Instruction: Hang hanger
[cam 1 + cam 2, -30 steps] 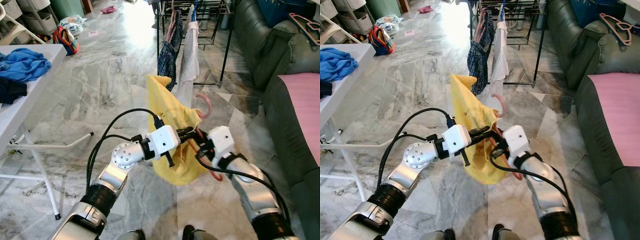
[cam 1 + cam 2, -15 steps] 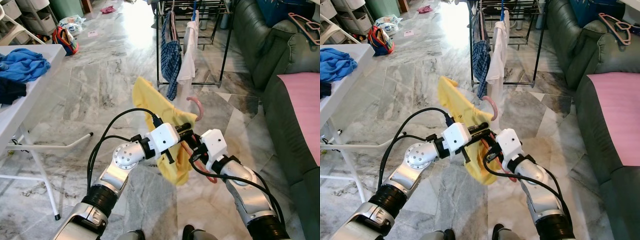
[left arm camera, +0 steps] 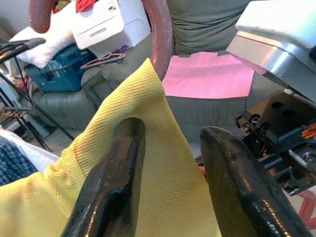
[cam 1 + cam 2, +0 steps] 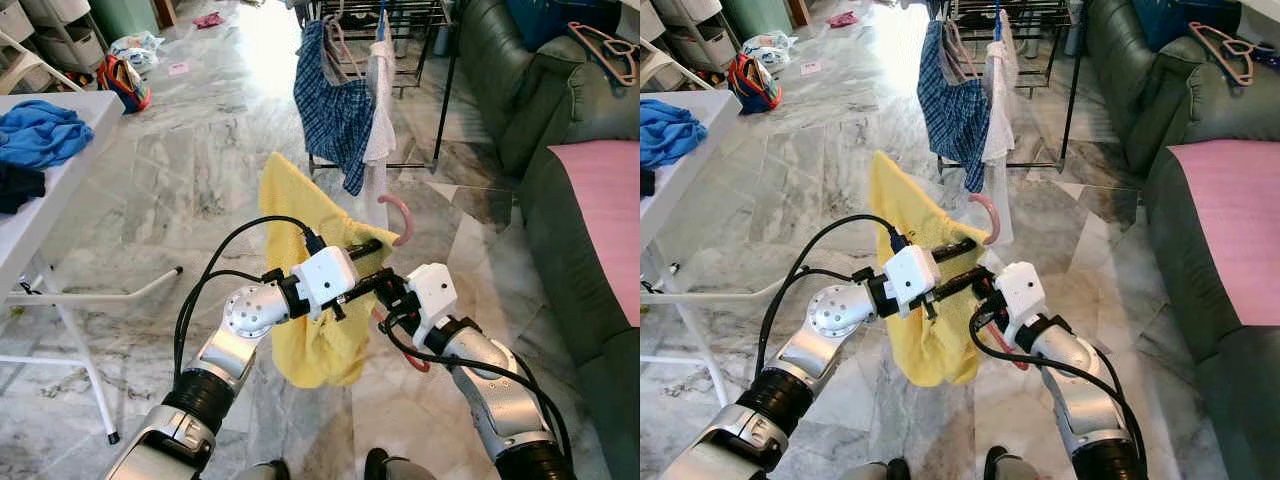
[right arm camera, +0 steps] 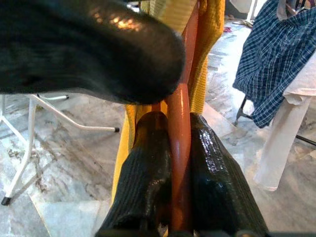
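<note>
Marble floor (image 4: 200, 170); right fingers (image 5: 148, 163) clamp hanger (image 5: 180, 133); left fingers (image 3: 113, 182) parted on yellow cloth (image 3: 163, 163).

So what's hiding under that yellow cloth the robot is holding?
A pink hanger: its hook pokes out above the yellow cloth, and the right end effector grips a bar of it. The cloth covers part of the rest. The left end effector touches the cloth.

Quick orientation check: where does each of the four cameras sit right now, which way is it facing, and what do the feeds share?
Left eye view: head, looking down-forward; both arms, left gripper, yellow garment, drying rack.
Right eye view: head, same scene; right gripper, sofa.
Left wrist view: along its fingers, facing the sofa.
Right wrist view: along fingers clamping the pink hanger, facing the floor.
Shared: yellow garment, hanger.
</note>
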`<state>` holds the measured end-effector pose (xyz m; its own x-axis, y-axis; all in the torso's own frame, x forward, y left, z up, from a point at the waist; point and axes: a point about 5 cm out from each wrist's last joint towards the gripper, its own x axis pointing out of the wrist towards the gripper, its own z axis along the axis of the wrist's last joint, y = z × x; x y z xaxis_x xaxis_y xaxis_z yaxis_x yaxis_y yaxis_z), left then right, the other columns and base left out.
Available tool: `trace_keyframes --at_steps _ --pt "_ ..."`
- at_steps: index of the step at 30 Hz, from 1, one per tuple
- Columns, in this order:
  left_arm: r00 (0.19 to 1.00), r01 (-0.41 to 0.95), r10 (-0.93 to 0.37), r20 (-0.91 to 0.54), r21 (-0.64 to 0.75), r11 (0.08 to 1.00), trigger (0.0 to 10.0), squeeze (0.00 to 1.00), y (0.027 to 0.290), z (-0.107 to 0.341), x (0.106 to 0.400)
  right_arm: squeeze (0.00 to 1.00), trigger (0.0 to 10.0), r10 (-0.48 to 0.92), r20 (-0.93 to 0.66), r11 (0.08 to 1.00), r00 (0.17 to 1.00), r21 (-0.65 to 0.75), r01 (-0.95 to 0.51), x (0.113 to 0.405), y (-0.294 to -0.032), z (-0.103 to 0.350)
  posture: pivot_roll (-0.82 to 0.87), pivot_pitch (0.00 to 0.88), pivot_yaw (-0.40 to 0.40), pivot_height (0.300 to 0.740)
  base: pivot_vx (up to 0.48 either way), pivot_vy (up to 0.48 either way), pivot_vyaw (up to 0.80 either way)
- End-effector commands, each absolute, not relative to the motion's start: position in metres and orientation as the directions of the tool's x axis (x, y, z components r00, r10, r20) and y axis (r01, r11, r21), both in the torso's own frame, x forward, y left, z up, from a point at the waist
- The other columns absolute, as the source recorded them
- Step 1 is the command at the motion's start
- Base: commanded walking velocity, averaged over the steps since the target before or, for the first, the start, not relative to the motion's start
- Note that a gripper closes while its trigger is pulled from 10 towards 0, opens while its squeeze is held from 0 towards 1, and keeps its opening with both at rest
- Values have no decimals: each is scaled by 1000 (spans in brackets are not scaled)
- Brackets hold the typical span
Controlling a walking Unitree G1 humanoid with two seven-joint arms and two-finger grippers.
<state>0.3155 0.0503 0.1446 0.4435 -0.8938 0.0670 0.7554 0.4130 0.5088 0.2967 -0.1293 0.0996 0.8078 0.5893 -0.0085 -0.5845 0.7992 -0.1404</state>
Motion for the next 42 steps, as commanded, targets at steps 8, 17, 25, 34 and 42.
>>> trace_keyframes --at_steps 8,17,25,34,42 --pt "468 713 -882 52 567 412 10000 1000 75 153 323 0 10000 627 -1 769 779 -155 -620 288 -134 102 -98 183 74 740 0 0 0" --pt "464 713 -886 -23 603 358 10000 1000 88 147 324 0 10000 615 -36 772 788 -177 -611 285 -148 99 -98 179 74 740 0 0 0" --pt "526 663 -847 -79 662 350 10000 1000 103 144 335 0 10000 670 -128 706 731 -194 -681 273 -157 91 -99 174 75 740 0 0 0" --pt "537 629 -831 -147 726 278 10000 1000 109 141 341 0 10000 722 -256 609 643 -205 -766 254 -171 82 -109 174 76 740 0 0 0" --pt "496 659 -826 -266 735 159 10000 1000 113 131 340 0 10000 732 -292 570 615 -233 -788 252 -176 89 -124 177 77 740 0 0 0"
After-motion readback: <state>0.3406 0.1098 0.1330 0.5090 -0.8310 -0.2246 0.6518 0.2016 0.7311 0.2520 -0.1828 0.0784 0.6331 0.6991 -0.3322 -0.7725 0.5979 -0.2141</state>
